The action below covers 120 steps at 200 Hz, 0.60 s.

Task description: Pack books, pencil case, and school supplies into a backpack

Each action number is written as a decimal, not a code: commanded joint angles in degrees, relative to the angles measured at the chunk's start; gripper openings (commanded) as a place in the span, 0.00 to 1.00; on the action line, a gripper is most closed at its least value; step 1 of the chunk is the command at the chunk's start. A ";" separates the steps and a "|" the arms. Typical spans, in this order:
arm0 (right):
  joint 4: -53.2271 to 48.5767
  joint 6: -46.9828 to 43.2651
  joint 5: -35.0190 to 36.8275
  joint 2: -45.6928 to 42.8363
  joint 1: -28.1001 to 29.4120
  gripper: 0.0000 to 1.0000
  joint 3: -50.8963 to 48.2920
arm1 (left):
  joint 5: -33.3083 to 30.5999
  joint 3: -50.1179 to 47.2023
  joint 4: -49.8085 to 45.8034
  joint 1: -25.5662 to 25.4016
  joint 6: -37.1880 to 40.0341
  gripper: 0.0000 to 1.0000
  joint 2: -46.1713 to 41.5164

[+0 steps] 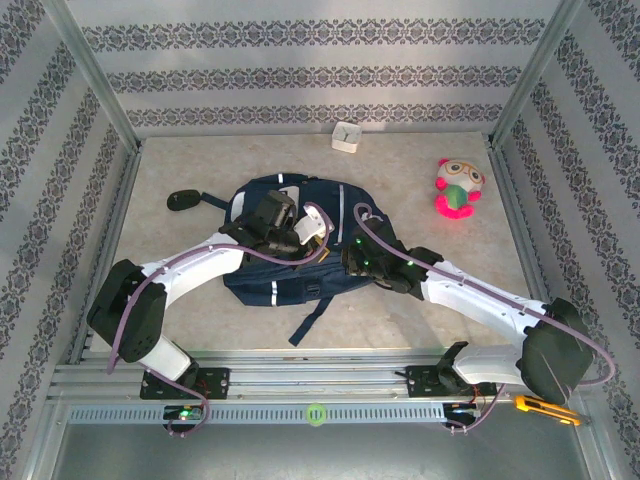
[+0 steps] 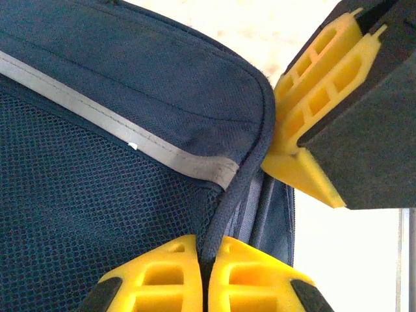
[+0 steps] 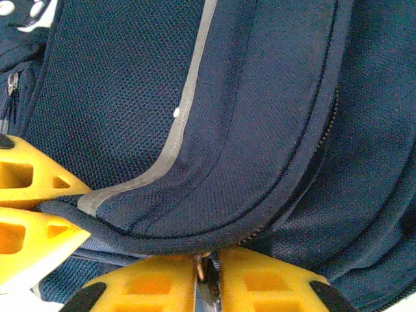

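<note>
a: item one, where does the bag lie?
b: the backpack [image 1: 285,285] lies flat mid-table, its patched top toward the far wall and a strap trailing toward the arms. both grippers meet on its rim, toward its right side

a: finger state, left arm?
b: the left gripper [image 2: 208,244] is pinched tight on the rolled piping of the backpack's flap edge, with fabric clamped between the pads

a: right arm?
b: the right gripper [image 3: 208,263] is just beside it on the same rim. its fingers are narrow, nearly together, with a small metallic sliver in the slot, possibly a zip pull. i cannot tell whether that is gripped or merely lying there

a: governing relation for the next move?
b: the zip track [image 3: 323,140] curves away from the right fingers along the rim, and the left hold sits immediately to one side. judgement: the right arm is placed to run the zip, the left to brace the fabric

a: contents?
b: the mouth reads as a thin dark seam. the interior is hidden, so contents are not established

a: outstanding items?
b: the pencil case [image 1: 346,136] stands by the far wall, beyond the backpack and well apart from both grippers, with neither arm plainly nearer. a plush toy [image 1: 457,188] lies to its right, outside the job
</note>
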 commanded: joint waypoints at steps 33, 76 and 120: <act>4.57 1.29 7.00 2.51 1.54 0.22 -0.56 | 1.51 0.96 -0.50 0.41 -0.94 0.00 -1.84; 1.90 0.80 10.08 2.27 1.76 0.22 -0.19 | 1.20 0.65 -0.60 0.44 -0.58 0.00 -2.35; 0.80 -0.99 8.53 -1.19 1.26 0.00 -2.49 | 1.20 0.01 -1.76 1.26 2.64 0.00 -3.13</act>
